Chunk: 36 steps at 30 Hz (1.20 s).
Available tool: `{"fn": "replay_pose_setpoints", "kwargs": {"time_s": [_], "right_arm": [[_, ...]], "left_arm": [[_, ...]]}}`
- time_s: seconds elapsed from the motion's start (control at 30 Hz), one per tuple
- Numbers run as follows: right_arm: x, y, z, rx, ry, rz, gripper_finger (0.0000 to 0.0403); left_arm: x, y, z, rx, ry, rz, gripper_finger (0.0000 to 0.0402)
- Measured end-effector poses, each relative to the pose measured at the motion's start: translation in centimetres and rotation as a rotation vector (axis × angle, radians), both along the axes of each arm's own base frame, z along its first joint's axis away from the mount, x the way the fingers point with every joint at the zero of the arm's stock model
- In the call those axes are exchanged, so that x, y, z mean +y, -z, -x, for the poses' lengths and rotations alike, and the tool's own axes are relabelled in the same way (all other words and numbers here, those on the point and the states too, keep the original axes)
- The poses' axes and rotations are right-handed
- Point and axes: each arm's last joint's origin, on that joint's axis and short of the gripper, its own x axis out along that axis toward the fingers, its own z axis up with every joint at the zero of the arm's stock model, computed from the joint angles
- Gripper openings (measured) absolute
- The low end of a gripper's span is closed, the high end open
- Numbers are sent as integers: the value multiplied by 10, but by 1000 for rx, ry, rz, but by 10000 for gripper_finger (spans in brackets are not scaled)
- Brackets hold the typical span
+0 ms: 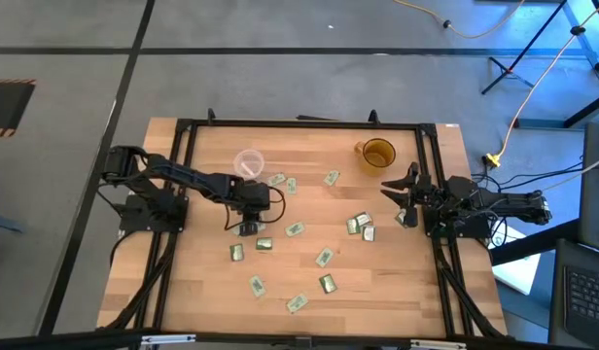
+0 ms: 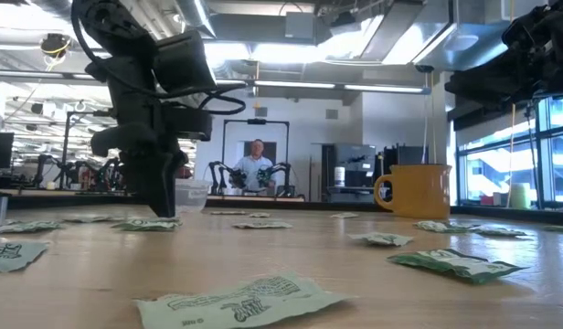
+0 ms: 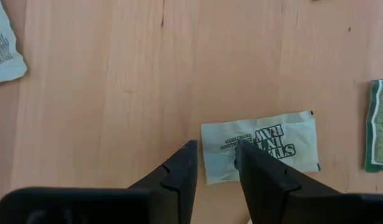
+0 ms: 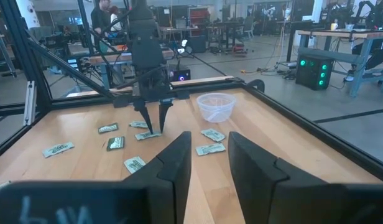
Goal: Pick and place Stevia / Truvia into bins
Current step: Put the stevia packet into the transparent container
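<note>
- High view: left gripper (image 1: 247, 229) is down among scattered sachets (image 1: 325, 257) on the table (image 1: 397, 282), near the clear cup (image 1: 248, 162); amber mug (image 1: 378, 154) sits by the right gripper (image 1: 408, 199), which hangs apart.
- Low view: only here a person (image 2: 256, 167) shows in the room behind.
- Left wrist view: fingers (image 3: 179, 174) part open, straddling the edge of one sachet (image 3: 266, 143), not clamped.
- Right wrist view: own fingers (image 4: 173, 163) part open, holding nothing.

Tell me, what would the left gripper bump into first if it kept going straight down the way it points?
The left gripper points down, open, at a white Stevia sachet on the wooden table; it would likely meet that sachet's edge first.
</note>
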Motion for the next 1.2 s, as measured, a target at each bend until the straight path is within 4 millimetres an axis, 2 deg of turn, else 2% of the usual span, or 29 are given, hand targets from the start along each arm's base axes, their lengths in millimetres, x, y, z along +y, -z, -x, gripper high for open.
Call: {"fn": "replay_pose_setpoints", "kwargs": {"time_s": [0.5,0.63,0.7,0.83,0.97,1.07,1.2], "right_arm": [[0,0,0,0,0,0,110],[0,0,0,0,0,0,110],[0,0,0,0,0,0,110],[0,0,0,0,0,0,110],[0,0,0,-1,0,-1,110],[0,0,0,0,0,0,110],[0,0,0,-1,1,-1,110]], "left_arm": [[-2,1,1,10,-5,12,23],[-2,-6,1,13,-8,32,4],[-2,-17,-2,-13,-15,34,4],[-1,-54,-7,-79,6,-27,3],[7,-94,-4,-139,-107,-294,3],[19,-103,5,-103,-209,-505,3],[42,-109,13,-98,-328,-504,3]]}}
